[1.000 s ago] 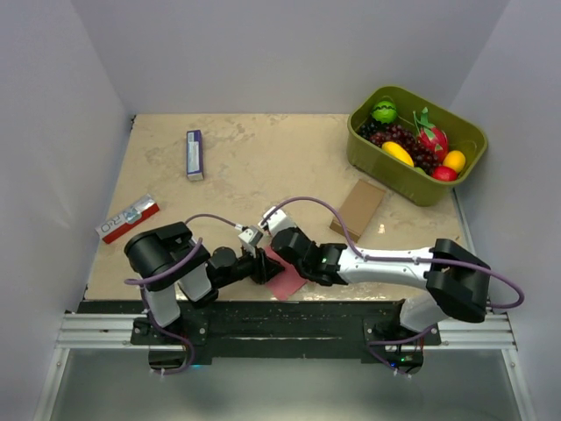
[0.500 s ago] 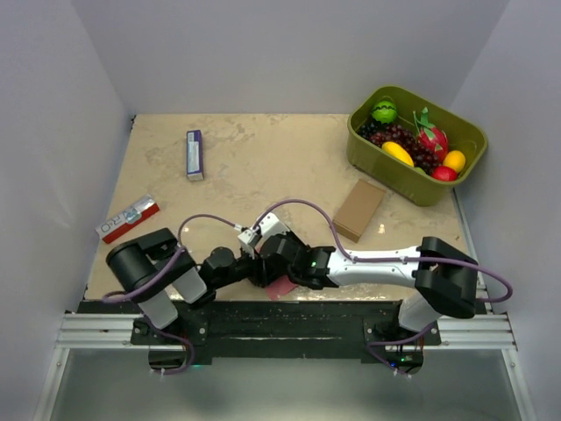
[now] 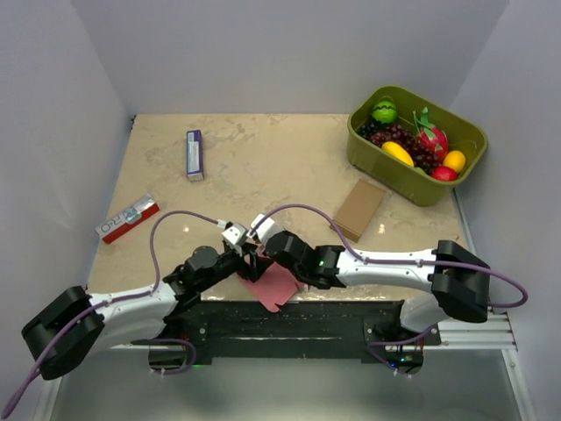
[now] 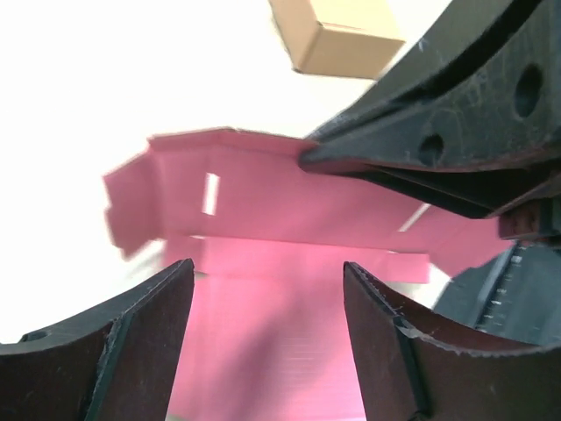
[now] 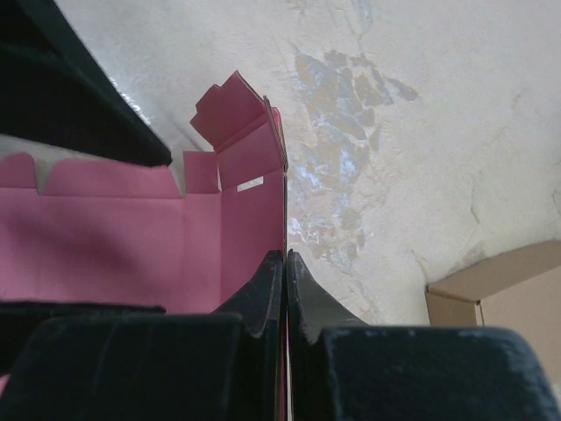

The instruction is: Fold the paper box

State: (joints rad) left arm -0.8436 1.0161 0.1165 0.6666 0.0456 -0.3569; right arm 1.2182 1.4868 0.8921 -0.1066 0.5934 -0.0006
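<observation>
The right gripper [image 5: 285, 259] is pinched tight on one upright wall of the pink paper box [image 5: 131, 237], likely steadying that fold. The left gripper [image 4: 267, 270] gapes empty facing the sheet, at six o'clock on the table [image 3: 263, 167].

Top view: even, diffuse light, sharp throughout; shadows soft, with small glare patches on the glossy table [image 3: 263, 167] near its front edge. Left wrist view: table surface blown out to white; paper box [image 4: 263, 210] smeared by motion blur at its left tabs; brown cardboard box [image 4: 337, 39] slightly soft. Right wrist view: well exposed, table veining crisp, right gripper [image 5: 285, 259] dark and soft at close range.
</observation>
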